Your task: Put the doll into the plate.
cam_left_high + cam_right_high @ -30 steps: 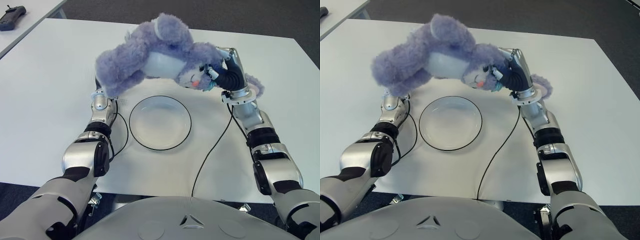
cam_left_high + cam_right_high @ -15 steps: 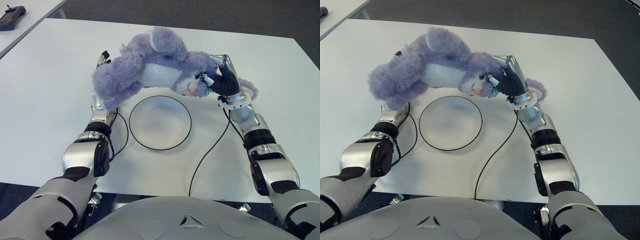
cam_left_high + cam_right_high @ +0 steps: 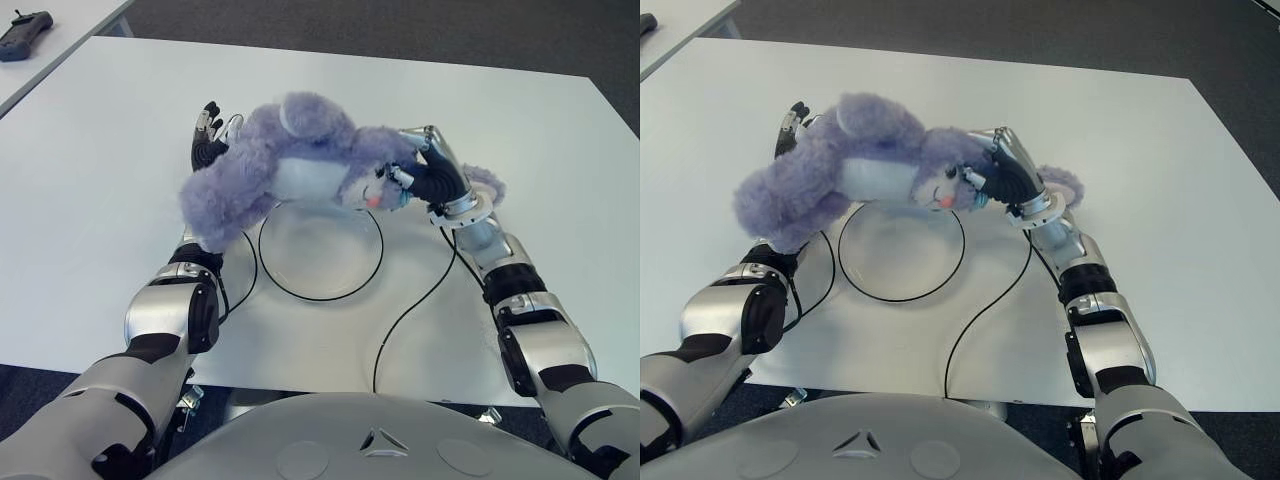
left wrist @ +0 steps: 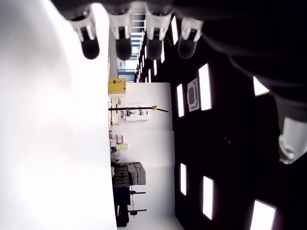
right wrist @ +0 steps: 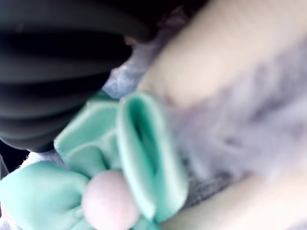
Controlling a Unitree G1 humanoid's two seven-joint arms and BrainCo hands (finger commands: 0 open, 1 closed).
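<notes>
Doll (image 3: 300, 165): purple plush with a pale belly, seen lying across the far rim of the plate (image 3: 320, 262), partly over it. Head toward the robot's right, pink mouth facing down at the plate. One fuzzy limb is draped past the plate's left edge. Whether the body is pressed onto the plate or held just above it cannot be told.

Plate: clear, round, dark-rimmed, set on the white bench (image 3: 90, 190) directly before the robot. Near half is uncovered.

Right robot hand (image 3: 425, 178): clenched on the doll at the head end, dark fingers wrapped into the fur beside the face. In the right wrist view the dark fingers (image 5: 53, 62) are pressed against purple fur, with a mint-green bow (image 5: 139, 158) and a pale pink round part close by.

Left robot hand (image 3: 208, 135): seen at the far left side of the doll, fingers extended and pointing away from the robot, behind the plush body. In the left wrist view four fingertips (image 4: 90, 45) are spread straight, nothing enclosed; released. Contact with the doll's back cannot be told.

Two black cables (image 3: 420, 295) are run along the bench from the wrists, one curving on each side of the plate.

A dark handheld device (image 3: 22, 34) is noted on a second table at far left.
</notes>
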